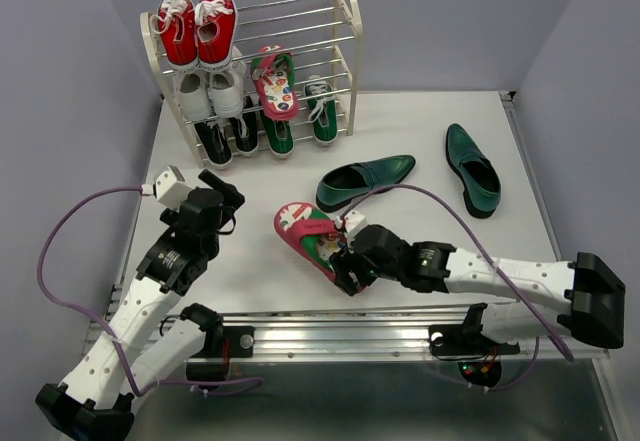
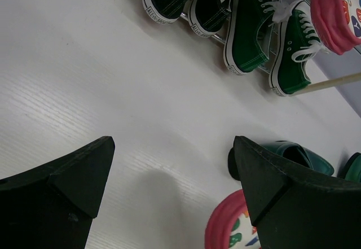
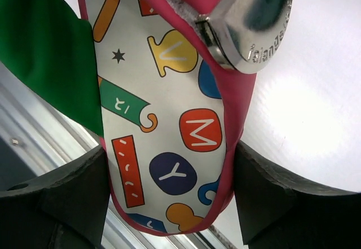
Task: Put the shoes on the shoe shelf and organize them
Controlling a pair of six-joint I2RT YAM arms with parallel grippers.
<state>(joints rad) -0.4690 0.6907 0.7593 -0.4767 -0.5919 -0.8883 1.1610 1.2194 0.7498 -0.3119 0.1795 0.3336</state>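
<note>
A red-pink flip-flop [image 1: 305, 233] with a patterned insole is held above the table near the front. My right gripper [image 1: 348, 261] is at its heel end, and in the right wrist view both fingers [image 3: 79, 192] press the sides of the flip-flop [image 3: 169, 119]. Its mate [image 1: 275, 83] leans on the shoe shelf [image 1: 348, 21], above the green sneakers [image 1: 278, 133] on the bottom tier. Two dark green loafers [image 1: 365, 181] [image 1: 472, 168] lie loose on the table. My left gripper [image 1: 225, 196] hovers open over bare table, left of the flip-flop [image 2: 225, 229].
Red sneakers [image 1: 197, 26] sit on the shelf's top tier, white sneakers [image 1: 210, 96] in the middle, black ones [image 1: 228, 141] at the bottom left. The metal rail [image 1: 330, 321] along the table's front edge runs just in front of the flip-flop's heel.
</note>
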